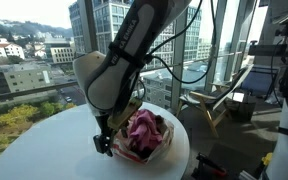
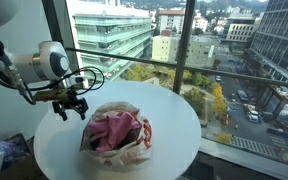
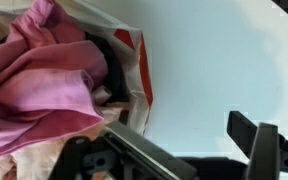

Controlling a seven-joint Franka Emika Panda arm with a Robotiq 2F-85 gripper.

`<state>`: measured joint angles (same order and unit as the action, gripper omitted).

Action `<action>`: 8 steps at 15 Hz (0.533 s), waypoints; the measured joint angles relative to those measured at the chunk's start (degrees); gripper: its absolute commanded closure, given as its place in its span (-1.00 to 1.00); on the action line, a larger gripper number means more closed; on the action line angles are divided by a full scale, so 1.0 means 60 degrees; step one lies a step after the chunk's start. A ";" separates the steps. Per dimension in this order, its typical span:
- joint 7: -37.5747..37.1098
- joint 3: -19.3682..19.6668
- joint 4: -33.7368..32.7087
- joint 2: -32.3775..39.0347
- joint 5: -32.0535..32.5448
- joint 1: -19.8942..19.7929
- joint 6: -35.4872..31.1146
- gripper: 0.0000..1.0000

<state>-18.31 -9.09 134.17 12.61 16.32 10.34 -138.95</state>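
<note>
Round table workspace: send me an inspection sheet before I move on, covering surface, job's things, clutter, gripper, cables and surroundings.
Surface: round white table, bare around the bag.
Job's things: white bag with red print lies on the table with its mouth open, stuffed with pink cloth.
Clutter: nothing seen.
Gripper: gripper is open and well above the table at the bag's edge. In the wrist view only table shows between its fingers. It is not touching the bag.
Cables: black cables loop along the wrist, above the table.
Surroundings: tall windows close behind the table, with city buildings outside.
</note>
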 measured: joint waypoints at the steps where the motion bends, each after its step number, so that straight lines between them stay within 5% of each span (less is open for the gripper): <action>1: 0.0388 -0.0004 0.0043 0.0088 -0.0199 -0.0001 -0.0547 -1.00; 8: 0.2643 0.0330 0.0020 0.1270 -0.0495 -0.0444 -0.3783 -1.00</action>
<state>-2.45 -7.10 134.29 20.23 13.35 7.68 -161.64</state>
